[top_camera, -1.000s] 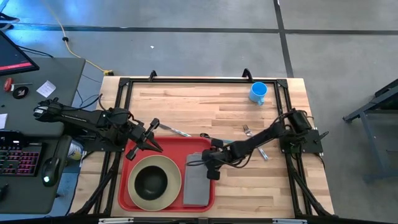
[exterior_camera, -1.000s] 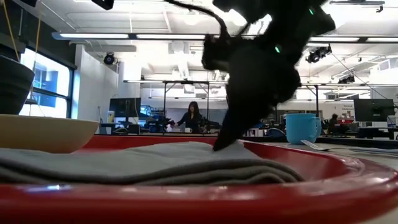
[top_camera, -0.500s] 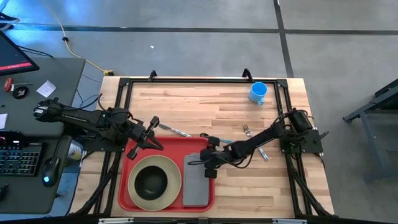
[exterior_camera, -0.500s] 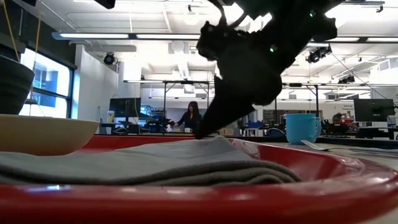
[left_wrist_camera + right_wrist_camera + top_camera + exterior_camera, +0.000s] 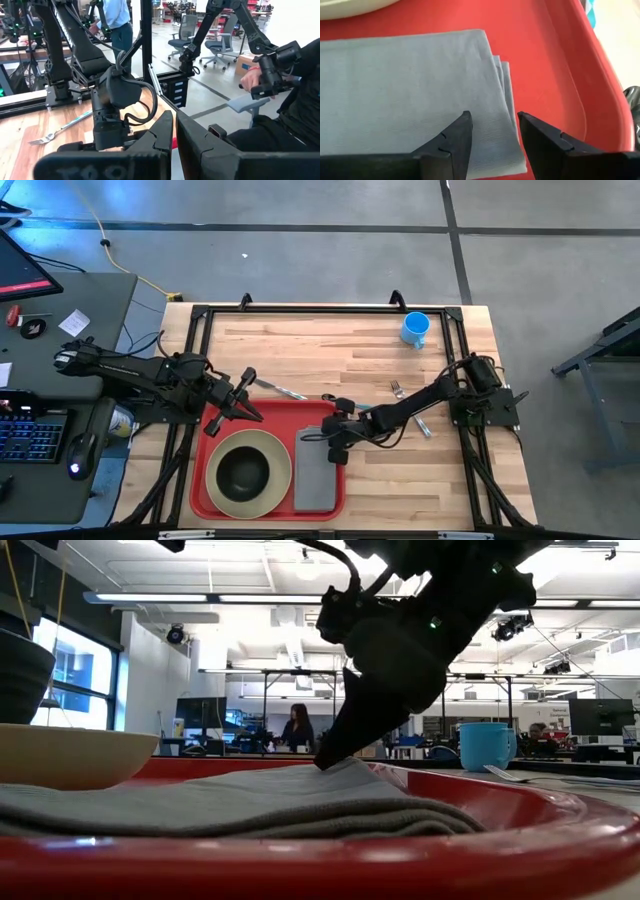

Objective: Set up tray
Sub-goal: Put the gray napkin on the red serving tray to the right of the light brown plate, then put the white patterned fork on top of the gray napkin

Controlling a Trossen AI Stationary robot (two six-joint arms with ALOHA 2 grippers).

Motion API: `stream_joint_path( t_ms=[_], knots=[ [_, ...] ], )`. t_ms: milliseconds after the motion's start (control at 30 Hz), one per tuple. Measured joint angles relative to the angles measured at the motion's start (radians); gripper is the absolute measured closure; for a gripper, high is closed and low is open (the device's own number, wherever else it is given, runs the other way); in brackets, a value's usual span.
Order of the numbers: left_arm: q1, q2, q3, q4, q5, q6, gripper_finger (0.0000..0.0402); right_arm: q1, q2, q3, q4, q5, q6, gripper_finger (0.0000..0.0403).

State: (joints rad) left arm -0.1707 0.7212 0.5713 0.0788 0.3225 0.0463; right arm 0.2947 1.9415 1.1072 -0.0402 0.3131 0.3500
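The red tray (image 5: 200, 492) lies at the table's near left. On it stand a cream plate (image 5: 277, 470) with a dark bowl (image 5: 243, 470), and to their right lies a folded grey napkin (image 5: 318, 478). My right gripper (image 5: 334, 443) is open and slants down over the napkin's far end (image 5: 410, 85), near the folded right edge. My left gripper (image 5: 250, 406) is shut, level, and hovers over the tray's far left corner with nothing in it; its fingers show close together in the left wrist view (image 5: 175, 132). My right gripper comes at the napkin's far end (image 5: 490, 107) from the table's right, slanting down, its open fingers above the top layer by the folded right edge. One fingertip (image 5: 328, 758) meets the cloth's outline, but I cannot tell whether it touches. The napkin lies flat on the tray.
A blue mug (image 5: 416, 329) stands at the table's far right. A fork (image 5: 400, 392) and other cutlery (image 5: 283, 390) lie on the wood beyond the tray. A black frame (image 5: 330, 310) runs round the table. A person's hands work another arm in the room behind (image 5: 260, 80).
My right gripper has tipped and its fingertips have gone a little toward the table's far edge over the napkin, staying open. The tray, plate and napkin have stayed where they were.
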Motion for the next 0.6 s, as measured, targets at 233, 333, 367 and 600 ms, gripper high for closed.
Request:
stream_joint_path(
  t_ms=[233,333,367,600],
  knots=[
    [0.000,0.000,0.000,-0.002,0.000,0.002,0.0346,0.000,-0.059,0.010,0.006,0.007,-0.013,0.0247],
    [0.000,0.000,0.000,-0.004,0.000,0.002,0.0346,0.002,-0.132,0.013,-0.038,0.027,-0.018,0.0247],
    [0.000,0.000,0.000,-0.005,0.000,0.002,0.0346,0.002,-0.161,0.013,-0.074,0.041,-0.012,0.0247],
    [0.000,0.000,0.000,-0.009,0.000,0.002,0.0346,0.002,-0.316,0.013,-0.489,0.103,0.236,0.0247]
  ],
)
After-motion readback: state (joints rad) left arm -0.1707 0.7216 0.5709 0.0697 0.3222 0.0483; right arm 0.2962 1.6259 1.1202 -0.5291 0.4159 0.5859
